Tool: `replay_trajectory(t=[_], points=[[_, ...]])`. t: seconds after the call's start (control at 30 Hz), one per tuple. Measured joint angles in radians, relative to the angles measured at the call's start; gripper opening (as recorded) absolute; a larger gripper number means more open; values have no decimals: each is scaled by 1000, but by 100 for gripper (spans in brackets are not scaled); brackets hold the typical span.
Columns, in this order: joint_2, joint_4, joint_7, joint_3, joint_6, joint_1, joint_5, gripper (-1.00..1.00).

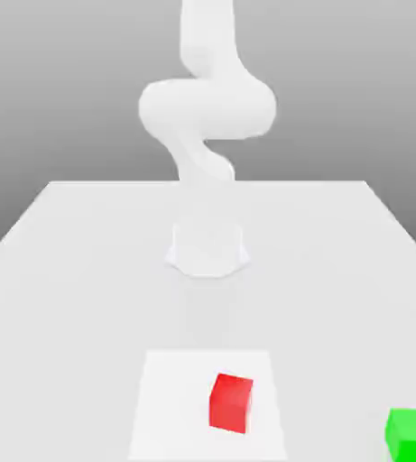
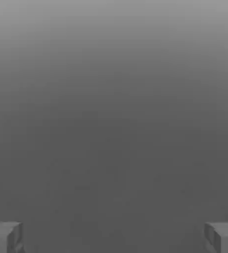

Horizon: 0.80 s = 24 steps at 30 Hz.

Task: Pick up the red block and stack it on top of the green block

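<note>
The red block (image 1: 231,402) rests on a paler square patch of the table near the front of the exterior view. The green block (image 1: 413,435) stands on the table at the front of the exterior view's right, well apart from the red one. In the hand view my gripper (image 2: 114,237) is open: its two grey fingertips (image 2: 5,237) sit far apart with nothing between them, facing plain grey background. The white arm (image 1: 207,108) rises from its base at the table's middle and bends upward out of the exterior view.
The arm's round white base (image 1: 208,248) stands mid-table behind the blocks. The white table (image 1: 67,271) stretches wide on both sides, and its far edge runs behind the base.
</note>
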Motion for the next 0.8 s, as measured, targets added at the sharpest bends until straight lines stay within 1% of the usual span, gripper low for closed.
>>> replay_trajectory(t=[0.43,0.57,0.7,0.8], points=[[478,-168,208,90,227,-58,-48,0],[623,-218,265,99,296,-58,-54,0],[766,-270,308,103,365,-48,-41,0],[874,-279,332,97,438,-40,-48,0]])
